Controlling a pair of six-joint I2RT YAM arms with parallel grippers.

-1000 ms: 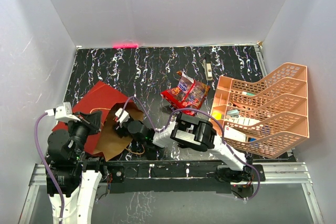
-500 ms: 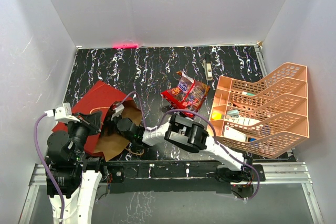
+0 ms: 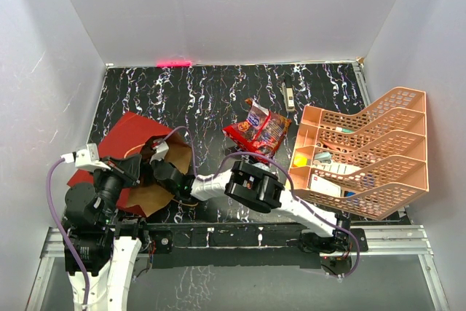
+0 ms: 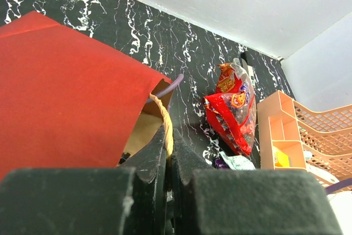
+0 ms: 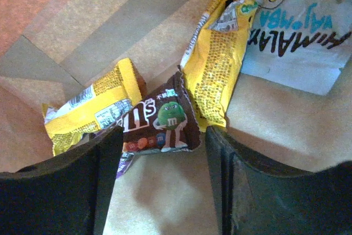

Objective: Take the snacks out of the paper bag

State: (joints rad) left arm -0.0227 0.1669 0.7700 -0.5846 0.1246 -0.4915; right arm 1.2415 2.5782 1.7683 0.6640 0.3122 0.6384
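On the black tabletop [image 3: 218,100], the paper bag [image 3: 124,136], clamped by the left fingers [image 4: 146,171], has been entered by the parted right fingers [image 5: 102,185]; the snacks [image 5: 159,125] are now judged reachable.

table [image 3: 204,100]: black, white-veined | tiered tray [image 3: 399,100]: peach lattice, right side, pale boxes [image 3: 331,170] inside | pen-like tool [image 3: 288,94]: near tray's far corner | pink strip [image 3: 173,63]: far edge

The paper bag [image 3: 124,143] lies at the table's [image 3: 211,100] near left, mouth facing right, with the right gripper [image 5: 162,138] inside. In the bag, an M&M's packet [image 5: 159,119] lies between two other packets [image 5: 88,114]. Right of the bag sit loose snack bags [image 3: 258,130], then the tiered tray [image 3: 364,151]; a pen-like tool [image 3: 288,95] lies behind them
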